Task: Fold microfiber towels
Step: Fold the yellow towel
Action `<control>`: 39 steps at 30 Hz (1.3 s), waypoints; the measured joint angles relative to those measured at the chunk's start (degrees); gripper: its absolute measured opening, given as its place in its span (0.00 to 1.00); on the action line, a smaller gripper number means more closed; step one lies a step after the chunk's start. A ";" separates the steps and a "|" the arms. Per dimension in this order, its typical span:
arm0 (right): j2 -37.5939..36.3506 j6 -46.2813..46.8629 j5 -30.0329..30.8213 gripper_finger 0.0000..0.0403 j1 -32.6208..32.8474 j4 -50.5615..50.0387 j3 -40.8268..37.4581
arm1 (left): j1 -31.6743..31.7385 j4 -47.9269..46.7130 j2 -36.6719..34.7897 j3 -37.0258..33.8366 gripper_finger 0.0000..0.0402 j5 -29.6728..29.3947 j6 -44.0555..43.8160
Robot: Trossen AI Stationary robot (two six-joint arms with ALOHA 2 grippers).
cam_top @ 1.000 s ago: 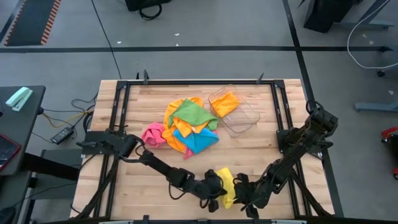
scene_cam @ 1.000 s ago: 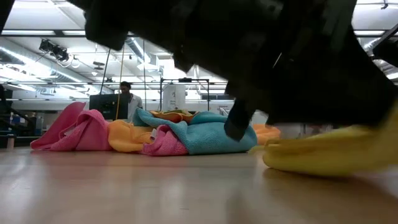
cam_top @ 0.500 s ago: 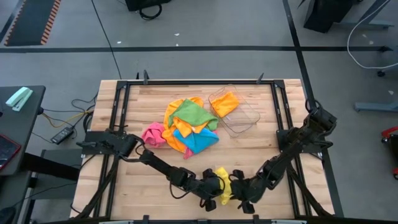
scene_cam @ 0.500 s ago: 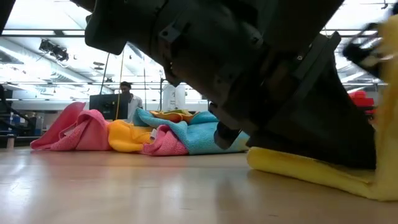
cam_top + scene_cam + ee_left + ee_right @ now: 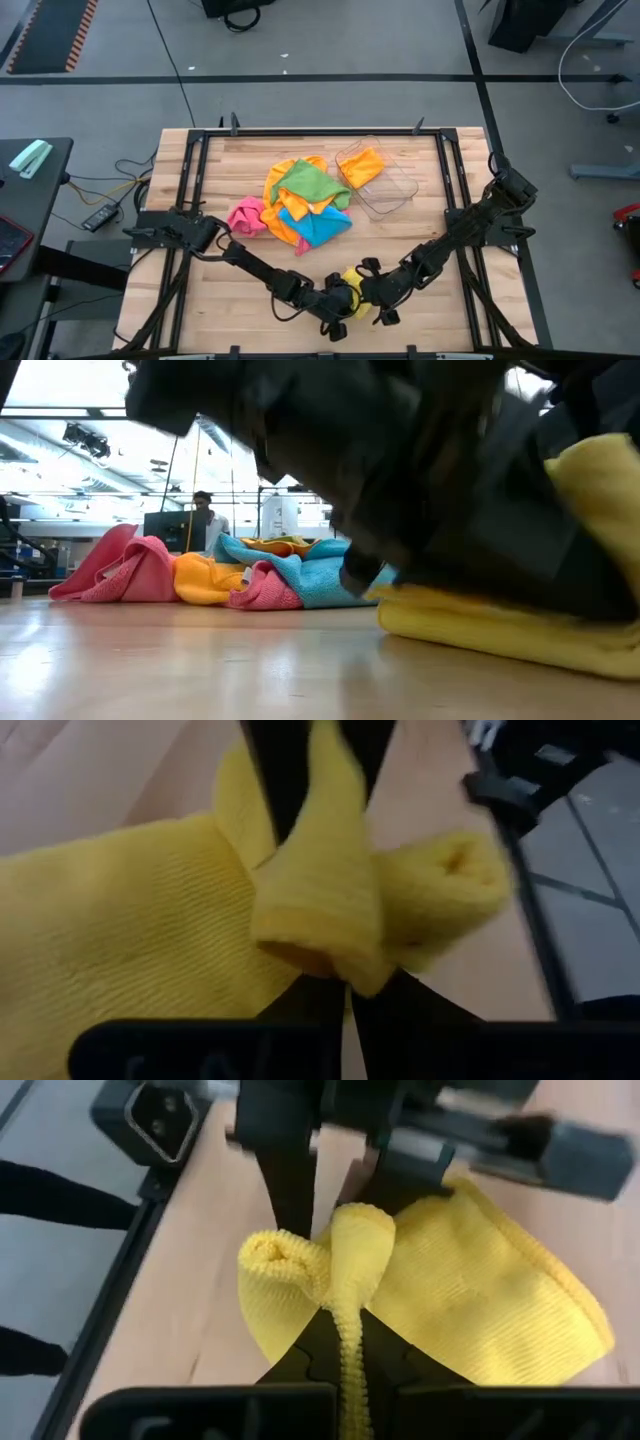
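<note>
Both grippers meet at the near edge of the table, each pinched shut on a corner of the yellow towel (image 5: pixel 352 290): the left gripper (image 5: pixel 342 298) and the right gripper (image 5: pixel 368 292) hold it between them, its body lying doubled on the wood just below the fingers. This fold looks partway done, not yet flattened. Well beyond the grippers, toward the table's middle, the pile of towels (image 5: pixel 292 203) lies untouched in a heap, and an orange towel (image 5: pixel 363 166) sits in the clear tray (image 5: pixel 398 192) beside it.

The wooden table (image 5: pixel 420 235) carries a towel heap (image 5: pixel 297 205), yellow towel (image 5: pixel 352 292), clear tray (image 5: pixel 385 185).
</note>
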 joint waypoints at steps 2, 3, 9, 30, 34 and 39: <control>0.00 -0.16 -0.21 0.04 0.18 0.03 -0.02 | -0.50 -1.29 -1.06 0.00 0.06 0.03 0.00; 0.00 -0.14 -0.21 0.04 0.18 0.01 -0.02 | -0.76 -2.22 -1.52 0.02 0.05 0.11 0.00; 0.00 -0.06 -0.50 0.04 0.29 -0.01 -0.04 | -1.95 -12.23 -5.02 0.07 0.02 -0.63 0.04; -0.08 1.74 -1.99 0.04 1.41 0.67 0.02 | 0.13 -27.25 -7.62 0.02 0.07 -8.12 4.63; -0.09 1.74 -2.76 0.04 1.26 0.88 0.07 | 0.99 -27.83 -6.79 -0.02 0.06 -8.98 5.83; -0.09 1.76 -3.01 0.04 0.44 1.23 0.09 | 1.60 -25.01 -5.52 0.00 0.02 -8.95 5.85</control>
